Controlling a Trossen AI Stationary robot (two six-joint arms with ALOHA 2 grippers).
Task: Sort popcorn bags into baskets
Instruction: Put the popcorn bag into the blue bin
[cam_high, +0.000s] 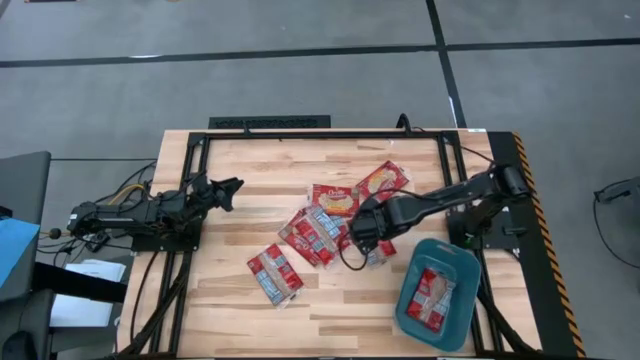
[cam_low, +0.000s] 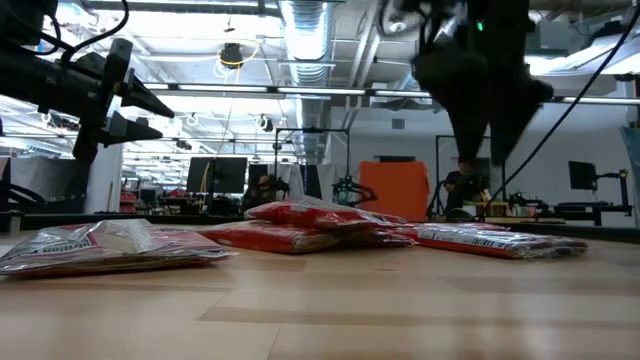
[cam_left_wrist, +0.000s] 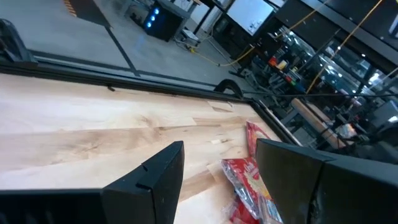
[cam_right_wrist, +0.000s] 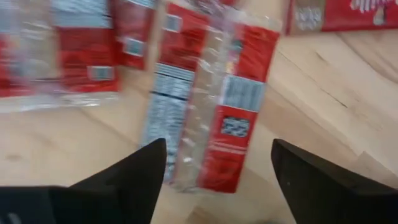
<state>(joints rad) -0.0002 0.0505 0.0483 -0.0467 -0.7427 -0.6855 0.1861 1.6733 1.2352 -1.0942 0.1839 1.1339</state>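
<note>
1 popcorn bag (cam_high: 433, 296) already lies in the teal basket (cam_high: 467, 268) at the table's 5 o'clock corner, while we count about 6 more loose on the wood: a packet alone (cam_high: 274, 274) toward 7 o'clock, an overlapping heap (cam_high: 318, 233) near the middle, and 2 (cam_high: 381, 180) toward 1 o'clock. We see the next packet (cam_right_wrist: 202, 102) lying label-down directly under the right gripper (cam_high: 362, 235), whose jaws are spread wide on either side of it and empty, hovering over the heap's 3 o'clock edge. Our left gripper (cam_high: 232, 187) waits at 9 o'clock, jaws parted, holding nothing. We judge the risk to be in the overlap: the packets are flat, slick and stacked, so a descent slightly off centre could pinch 2 at once or just push the film sideways. A shallow pinch on the crinkly wrapper might also slip during the carry toward the basket and drop the bag short of its rim.
</note>
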